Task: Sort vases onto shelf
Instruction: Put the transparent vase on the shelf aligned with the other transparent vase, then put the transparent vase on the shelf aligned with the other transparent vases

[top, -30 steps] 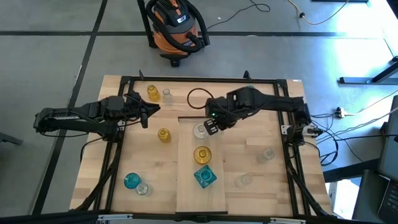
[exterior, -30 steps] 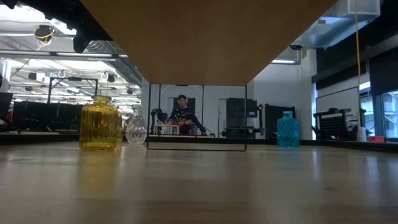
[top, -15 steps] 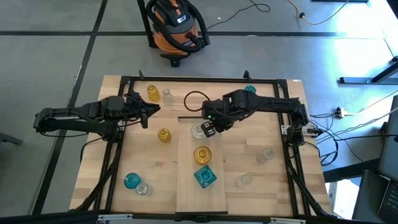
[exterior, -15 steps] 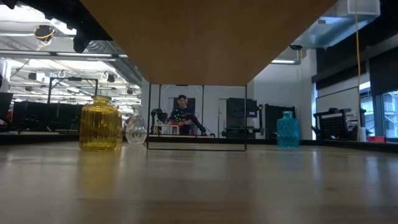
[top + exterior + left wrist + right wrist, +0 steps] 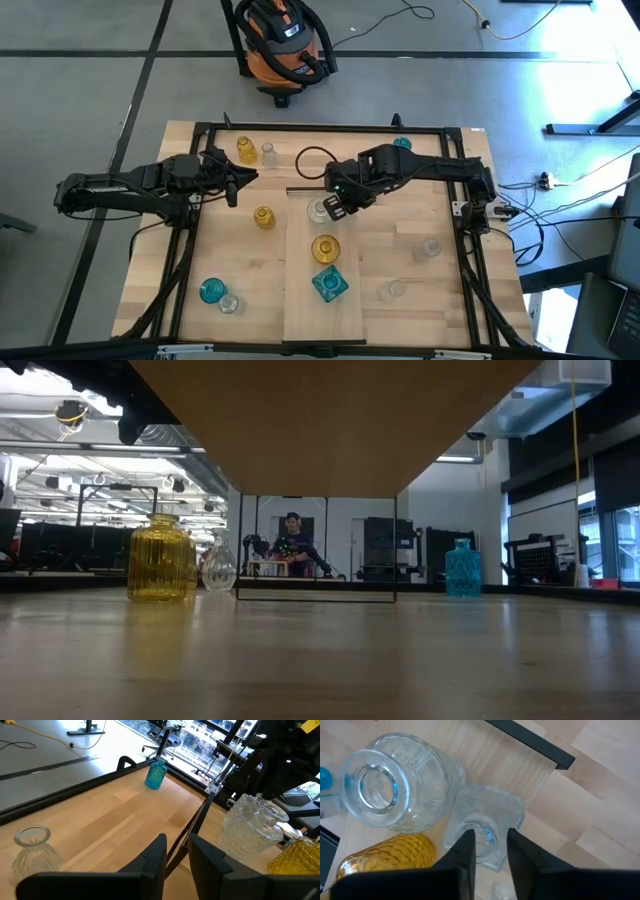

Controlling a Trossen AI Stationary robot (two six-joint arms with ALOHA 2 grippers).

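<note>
The shelf [image 5: 300, 300] lies down the table's middle, with its black bar [image 5: 530, 742] at the far end. On it stand a round clear vase [image 5: 395, 780], an amber vase [image 5: 325, 247] and a square teal vase [image 5: 329, 284]. A small clear vase [image 5: 482, 822] stands upright on the shelf's far end, next to the round one. My right gripper [image 5: 490, 847] points down over it, slightly open, one finger on each side of its neck. At the table's left my left gripper [image 5: 176, 855] hovers open, with nothing between its fingers. My right gripper comes at the small clear vase from above, its fingers [image 5: 465, 847] flanking the neck [image 5: 481, 834]. The vase stands on its base on the shelf. I cannot tell whether the fingers touch the glass.
Loose vases stand around the table: amber [image 5: 246, 150] and clear [image 5: 268, 153] at far left, amber [image 5: 263, 217] beside the shelf, teal [image 5: 211, 291] and clear [image 5: 230, 304] near left, clear ones [image 5: 431, 248] [image 5: 393, 290] on the right, teal [image 5: 402, 145] at the far edge. The black ring [image 5: 318, 160] is a cable loop on my right arm.
My right arm has shifted a little toward the table's left, and the teal vase at the far edge now shows beside it.
</note>
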